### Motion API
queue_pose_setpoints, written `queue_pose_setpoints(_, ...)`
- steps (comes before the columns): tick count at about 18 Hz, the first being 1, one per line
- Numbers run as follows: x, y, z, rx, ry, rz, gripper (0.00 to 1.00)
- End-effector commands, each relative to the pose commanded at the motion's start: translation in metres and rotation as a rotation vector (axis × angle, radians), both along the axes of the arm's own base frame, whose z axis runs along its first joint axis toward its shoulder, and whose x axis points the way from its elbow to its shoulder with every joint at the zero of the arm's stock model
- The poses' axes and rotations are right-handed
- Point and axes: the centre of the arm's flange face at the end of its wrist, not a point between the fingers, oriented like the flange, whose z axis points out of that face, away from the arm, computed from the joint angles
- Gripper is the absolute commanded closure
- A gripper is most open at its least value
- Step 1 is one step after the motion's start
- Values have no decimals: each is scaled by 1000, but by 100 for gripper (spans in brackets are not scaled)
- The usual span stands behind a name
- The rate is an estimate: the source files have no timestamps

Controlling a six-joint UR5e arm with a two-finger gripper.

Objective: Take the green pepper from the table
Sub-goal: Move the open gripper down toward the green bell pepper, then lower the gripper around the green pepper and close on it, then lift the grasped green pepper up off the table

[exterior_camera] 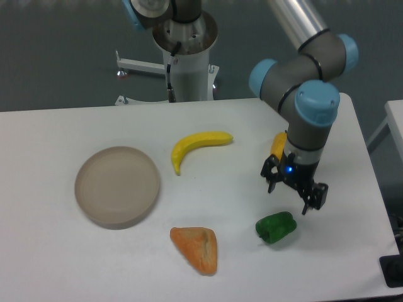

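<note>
The green pepper (276, 227), small, glossy and dark green, lies on the white table (56, 264) toward the front right. My gripper (293, 196) hangs well above and slightly behind the pepper, a little to its right. Its two black fingers are spread apart and hold nothing. It does not touch the pepper.
A yellow banana (196, 146) lies mid-table. A round beige plate (117, 185) sits at the left. An orange wedge-shaped piece (196, 248) lies at the front centre. A small yellow-orange piece (278, 145) is partly hidden behind the arm's wrist. The table's right edge is close.
</note>
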Motion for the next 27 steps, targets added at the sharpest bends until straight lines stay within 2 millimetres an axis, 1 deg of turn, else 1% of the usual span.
queue_pose_setpoints(1, -5, 4, -1, 2, 0, -5, 0)
queue_pose_setpoints(4, -8, 7, -15, -14, -5, -40, 0)
queue_pose_setpoints(8, -4, 2, -29, -79, -49, -136, 0)
queue_pose_setpoints(10, -4, 4, -36, -90, -61, -142, 0)
queue_pose_setpoints(12, -6, 11, -42, -91, -62, -147, 0)
queue_pose_setpoints(13, 0, 21, -45, -89, -59, -161, 0)
queue_pose_setpoints(14, 3, 24, -50, -98, -60, -166, 0)
queue_pose_setpoints(15, 3, 26, -57, -103, -66, -163, 0)
queue_pose_setpoints(19, 8, 28, -65, -114, -71, -170, 0)
queue_pose_setpoints(20, 8, 28, -65, -116, -73, -172, 4)
queue_pose_setpoints(21, 10, 28, -66, -118, -75, -175, 19)
queue_pose_setpoints(22, 10, 28, -66, -119, -76, -175, 36)
queue_pose_setpoints(23, 11, 28, -65, -114, -80, -176, 41)
queue_pose_setpoints(25, 13, 25, -53, -115, -74, -164, 41)
queue_pose_setpoints(26, 17, 20, -48, -134, -96, -163, 42)
queue_pose_setpoints(27, 25, 11, -38, -177, -148, -163, 47)
